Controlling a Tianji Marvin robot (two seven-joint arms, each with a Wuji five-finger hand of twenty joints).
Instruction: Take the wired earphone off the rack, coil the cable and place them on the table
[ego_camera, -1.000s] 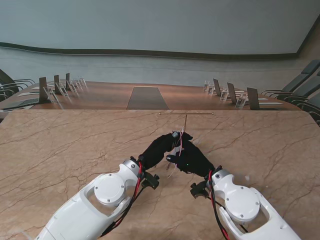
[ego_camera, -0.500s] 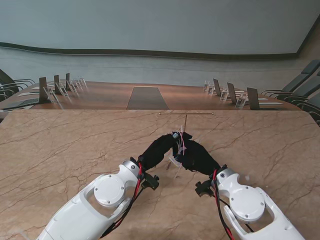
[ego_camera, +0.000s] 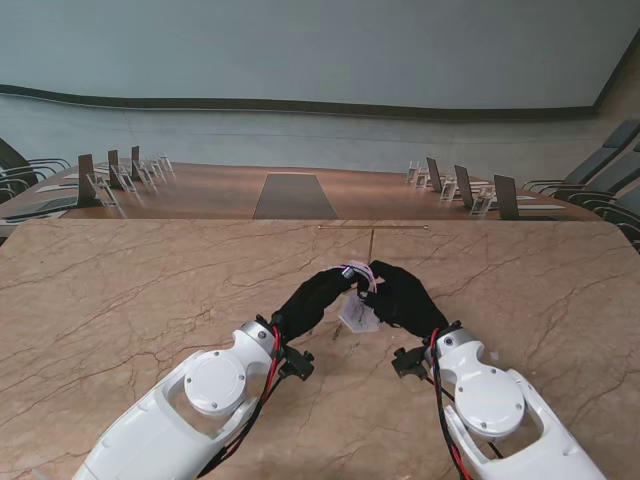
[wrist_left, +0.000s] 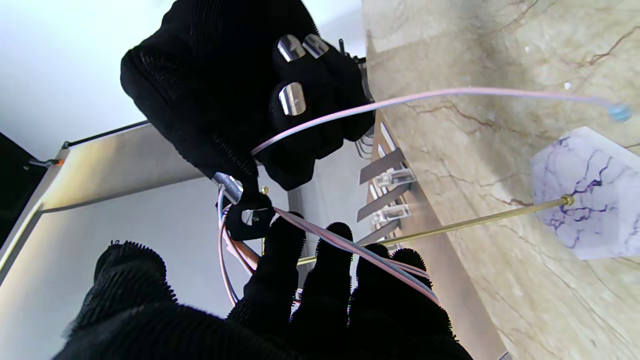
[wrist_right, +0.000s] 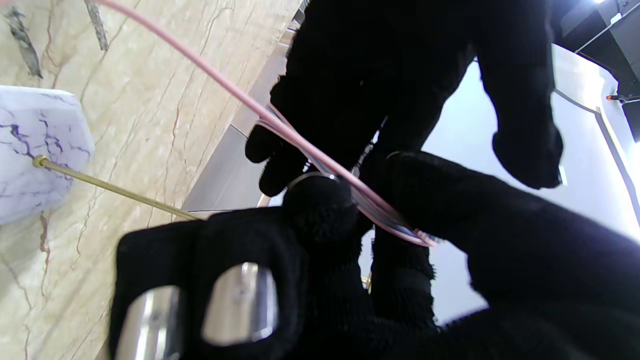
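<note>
The wired earphone's pink cable (ego_camera: 358, 271) is bunched between my two black-gloved hands above the middle of the table. Several loops of cable (wrist_left: 350, 247) lie across the fingers of my left hand (ego_camera: 313, 295), which is open. My right hand (ego_camera: 400, 294) faces it and pinches the cable (wrist_right: 305, 145). One strand (wrist_left: 450, 94) runs out over the table to a small blue tip (wrist_left: 620, 112). The rack is a thin brass T-shaped rod (ego_camera: 372, 240) on a white marble base (ego_camera: 357, 313), just behind and beneath the hands. No cable shows on its bar.
The marble table (ego_camera: 130, 300) stretches wide on both sides of the hands. Past its far edge stands a long wooden conference table (ego_camera: 290, 195) with chairs and card holders at the left (ego_camera: 110, 175) and right (ego_camera: 470, 188).
My right hand has moved farther from me and a little right, closing up against the left hand. The loose strand that hung between them is gathered up, and the marble base now shows.
</note>
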